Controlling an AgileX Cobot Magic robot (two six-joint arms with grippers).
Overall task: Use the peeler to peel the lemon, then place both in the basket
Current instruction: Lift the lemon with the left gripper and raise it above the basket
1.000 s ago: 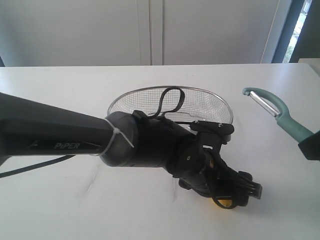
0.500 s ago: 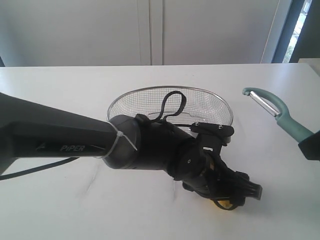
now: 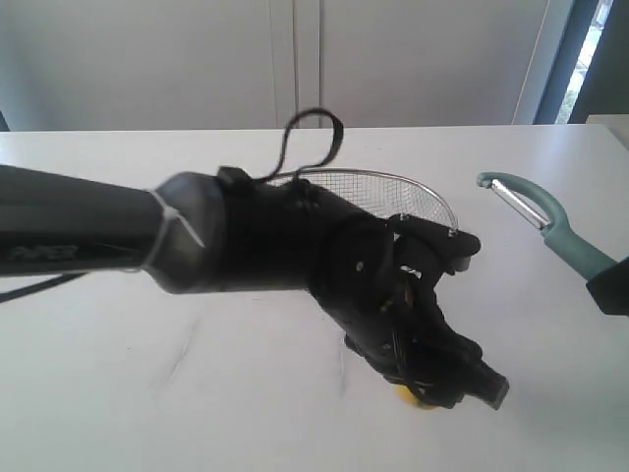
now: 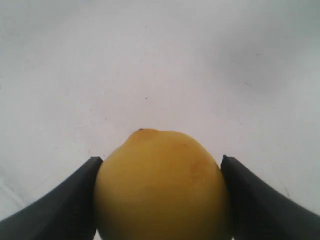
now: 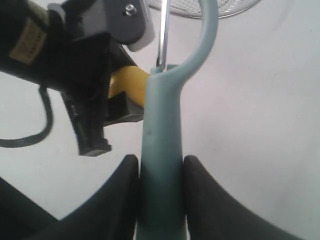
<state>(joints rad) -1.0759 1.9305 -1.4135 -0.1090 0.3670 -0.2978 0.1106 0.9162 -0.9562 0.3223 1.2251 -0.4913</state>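
Note:
The yellow lemon (image 4: 160,190) sits between the two black fingers of my left gripper (image 4: 159,159), which is shut on it just above the white table. In the exterior view only a sliver of the lemon (image 3: 411,396) shows under the left gripper (image 3: 447,383). My right gripper (image 5: 161,159) is shut on the teal handle of the peeler (image 5: 162,125), whose curved head and metal blade point toward the basket. At the right edge of the exterior view the peeler (image 3: 545,221) stands slanted in the air, held by the right gripper (image 3: 609,285). The wire basket (image 3: 403,189) lies behind the left arm, partly hidden.
The left arm's thick black body (image 3: 256,241) crosses the middle of the white table (image 3: 118,383) with a looped cable (image 3: 310,138) above it. A wall and a window frame stand beyond the table's far edge.
The left arm has risen and rolled at the wrist, covering more of the basket, with the lemon still held low near the table. The right arm and the peeler have stayed put.

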